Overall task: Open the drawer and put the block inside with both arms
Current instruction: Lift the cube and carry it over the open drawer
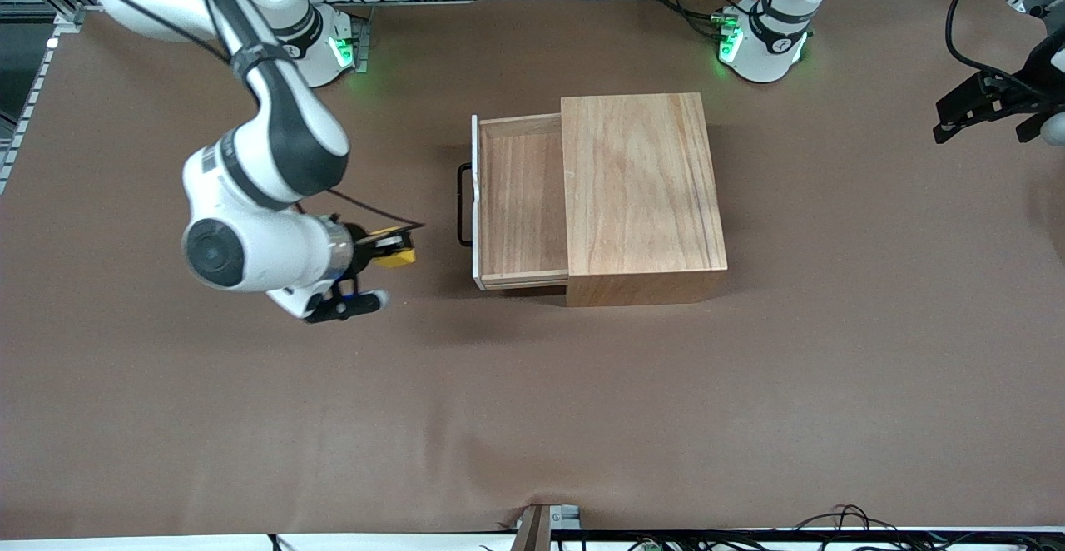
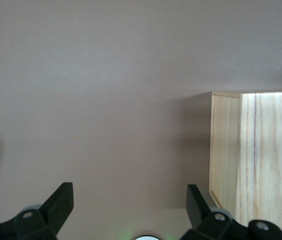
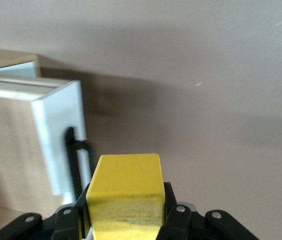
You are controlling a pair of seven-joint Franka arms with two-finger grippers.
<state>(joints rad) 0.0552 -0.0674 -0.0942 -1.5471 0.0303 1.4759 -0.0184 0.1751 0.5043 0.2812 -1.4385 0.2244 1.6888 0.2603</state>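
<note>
One gap decides my next move: in the front view my right pincer hangs over the bare surface clamped on the block, and the drawer stands pulled out of the cabinet, its handle facing me. The drawer lies from my pincer toward the left arm's end of the surface; its long axis runs from the robots' edge toward the camera's edge. My right arm is much the nearer. My left pincer waits near the surface's edge at its own end, well apart.

From my left wrist, its fingers stand wide apart, holding nothing, beside a cabinet corner.

From my right wrist, the block sits between my pads, the drawer's white front and black handle just ahead. I read no brand or writing anywhere.
</note>
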